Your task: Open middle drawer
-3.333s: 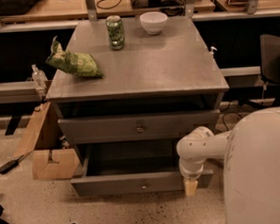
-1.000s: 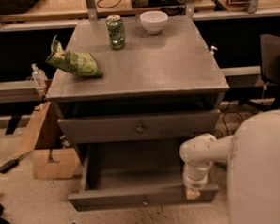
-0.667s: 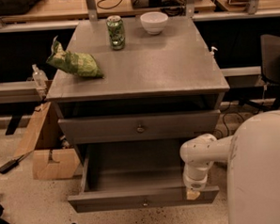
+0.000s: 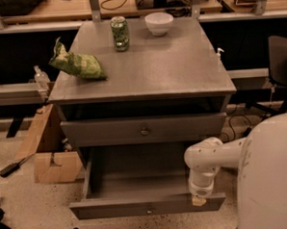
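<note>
The grey cabinet (image 4: 141, 68) stands in the middle of the camera view. Its middle drawer (image 4: 114, 208) is pulled well out towards me, and its inside (image 4: 137, 177) shows bare. A small brass knob (image 4: 149, 211) sits at the centre of its front. The taller upper drawer (image 4: 101, 132) with its own knob (image 4: 144, 131) is shut. No drawer can be seen under the open one. My gripper (image 4: 199, 200), at the end of the white arm (image 4: 206, 161), sits at the right end of the open drawer's front rim.
On the cabinet top lie a green chip bag (image 4: 78, 66), a green can (image 4: 120, 34) and a white bowl (image 4: 159, 23). A cardboard box (image 4: 51, 155) stands on the floor at the left. My white body (image 4: 272, 177) fills the lower right. A black chair (image 4: 281, 61) is at the right.
The middle drawer has slid further out towards me. My arm and gripper have moved down and towards me with its front rim.
</note>
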Tool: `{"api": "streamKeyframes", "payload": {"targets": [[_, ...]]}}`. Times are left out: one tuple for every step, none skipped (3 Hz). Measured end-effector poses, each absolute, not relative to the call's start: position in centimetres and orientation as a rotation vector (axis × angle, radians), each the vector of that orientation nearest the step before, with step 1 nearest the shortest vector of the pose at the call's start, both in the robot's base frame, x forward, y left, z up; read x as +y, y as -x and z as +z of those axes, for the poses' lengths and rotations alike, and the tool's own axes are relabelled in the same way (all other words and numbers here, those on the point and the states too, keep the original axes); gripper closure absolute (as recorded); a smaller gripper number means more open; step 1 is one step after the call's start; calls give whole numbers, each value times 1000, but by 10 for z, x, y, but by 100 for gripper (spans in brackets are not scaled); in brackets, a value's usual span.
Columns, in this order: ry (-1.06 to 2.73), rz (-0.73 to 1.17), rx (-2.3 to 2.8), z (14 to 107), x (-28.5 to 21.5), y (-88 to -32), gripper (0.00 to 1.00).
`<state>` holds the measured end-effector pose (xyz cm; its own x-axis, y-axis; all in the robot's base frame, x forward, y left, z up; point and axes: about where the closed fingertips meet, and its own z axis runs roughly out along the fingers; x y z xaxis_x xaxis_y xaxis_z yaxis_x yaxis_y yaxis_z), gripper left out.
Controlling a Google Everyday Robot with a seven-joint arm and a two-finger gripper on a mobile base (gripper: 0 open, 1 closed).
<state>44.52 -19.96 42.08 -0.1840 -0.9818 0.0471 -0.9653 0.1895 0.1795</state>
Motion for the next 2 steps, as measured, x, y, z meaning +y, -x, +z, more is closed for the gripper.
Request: {"api": "streamKeyframes", "payload": {"targets": [[-1902, -163, -2301, 421, -199, -445, 100], [-1856, -228, -2290, 420, -194, -420, 100]]}}
